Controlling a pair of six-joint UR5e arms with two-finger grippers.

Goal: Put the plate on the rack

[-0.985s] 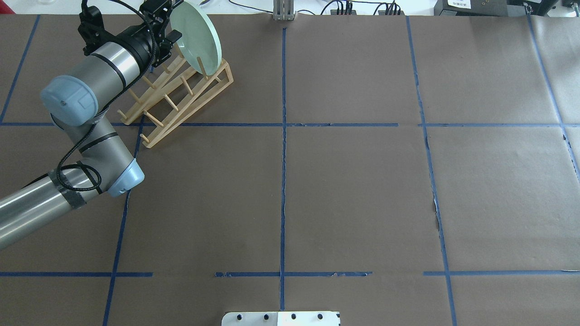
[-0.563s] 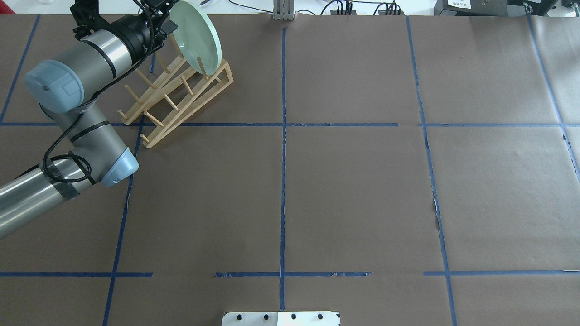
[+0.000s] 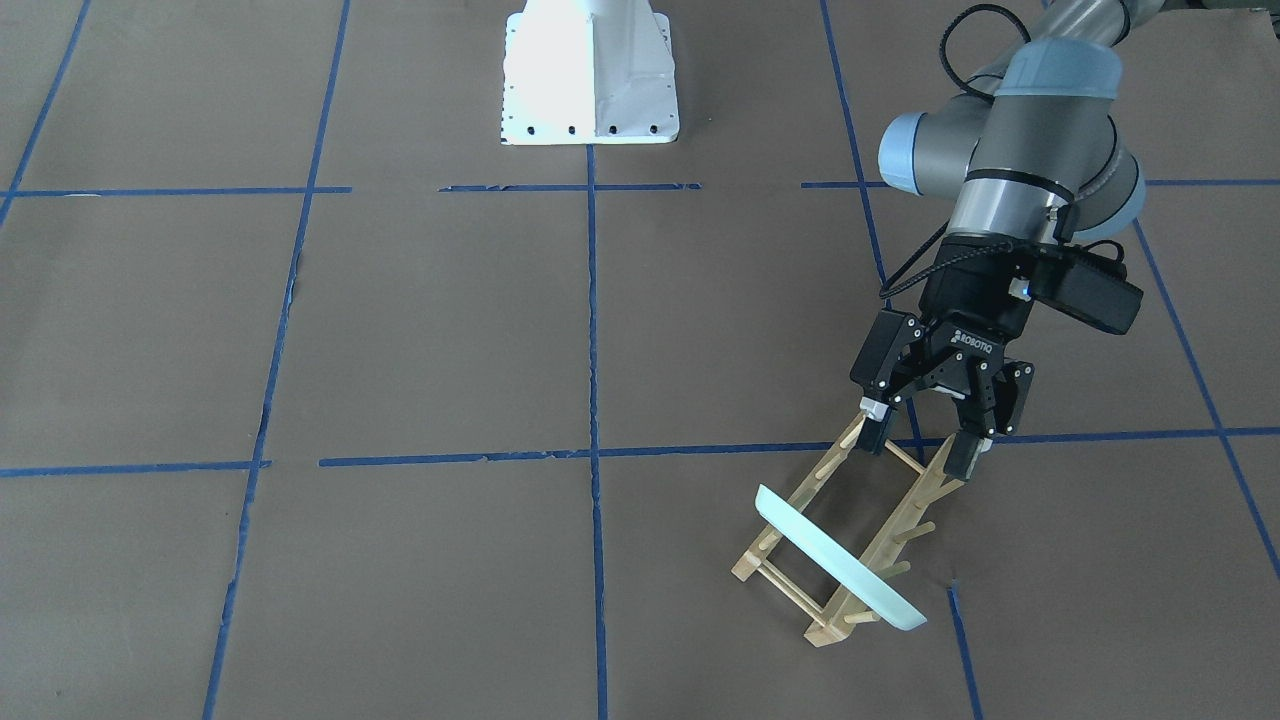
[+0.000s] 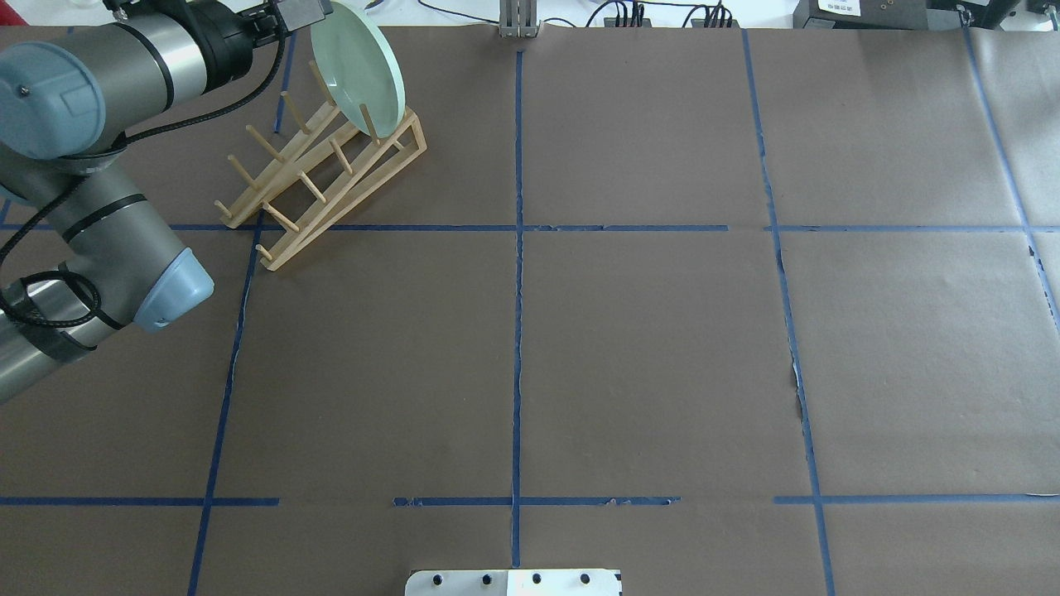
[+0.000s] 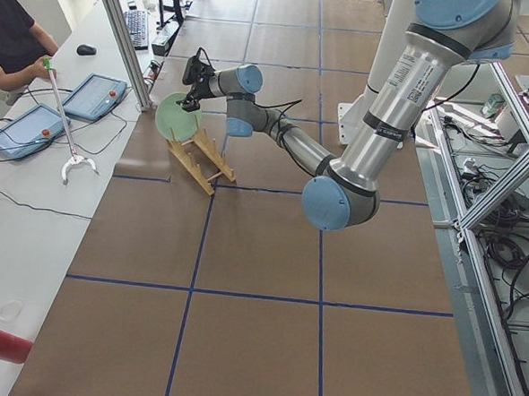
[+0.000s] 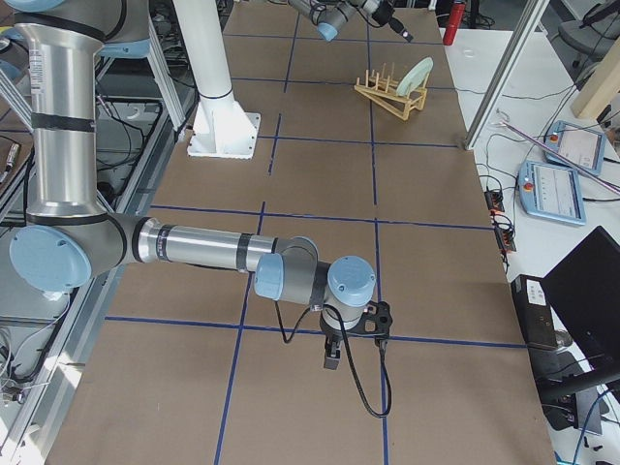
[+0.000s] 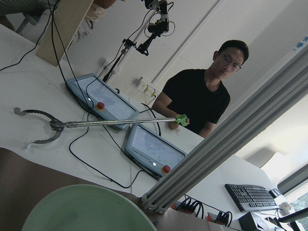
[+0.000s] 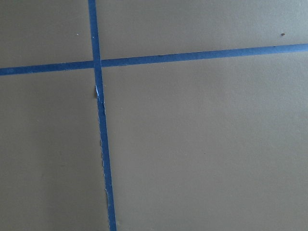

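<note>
One plate, seemingly placed, is being left in the rack as the wide left hand is being withdrawn toward 1 o'clock.

A bench covered in brown paper, marked into large squares by blue tape lines. Beside it stands a white side table, where a man in a black shirt and glasses holds the green handle of a long metal reacher tool. A grey touchscreen pendant with a red button lies near the tool, a second pendant just beside it, cables trailing. An aluminium post slants across the left wrist view, with a black keyboard behind it. A red cylinder lies at the side table's near end
</note>
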